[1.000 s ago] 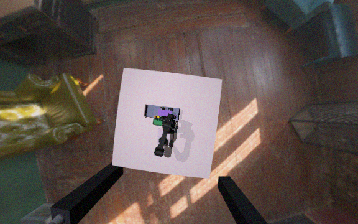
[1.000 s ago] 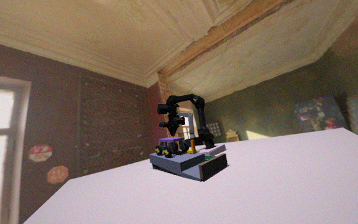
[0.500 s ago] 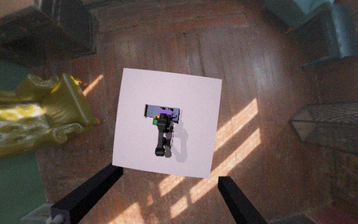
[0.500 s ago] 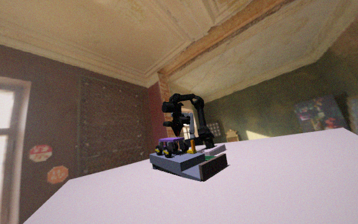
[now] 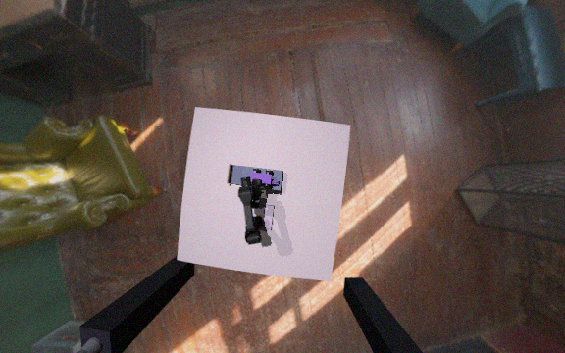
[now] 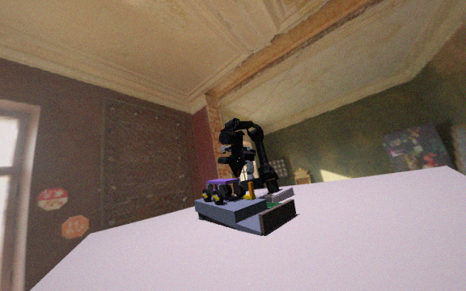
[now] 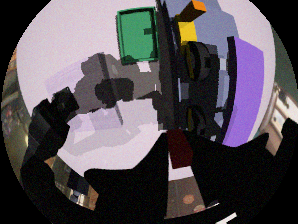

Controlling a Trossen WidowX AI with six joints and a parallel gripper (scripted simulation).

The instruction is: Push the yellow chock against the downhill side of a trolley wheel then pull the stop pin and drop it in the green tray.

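Top: my arm [image 5: 248, 211] reaches over the table to the ramp [image 5: 239, 175] w/ the purple trolley [image 5: 261, 177].

Ext.: my claw [image 6: 237, 171] hangs above the trolley [image 6: 222, 182]; yellow chock [image 6: 251, 191] by its wheel.

Wrist: claw [image 7: 173, 135] grips the red-headed pin [image 7: 179, 149]; green tray [image 7: 136, 35] beside the ramp.

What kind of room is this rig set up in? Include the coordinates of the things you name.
Probably an old house's living room or parlour: a tufted yellow-green sofa [image 5: 57, 172] on a worn wooden plank floor [image 5: 263, 74], and a ceiling with moulded plaster [image 6: 136, 36].
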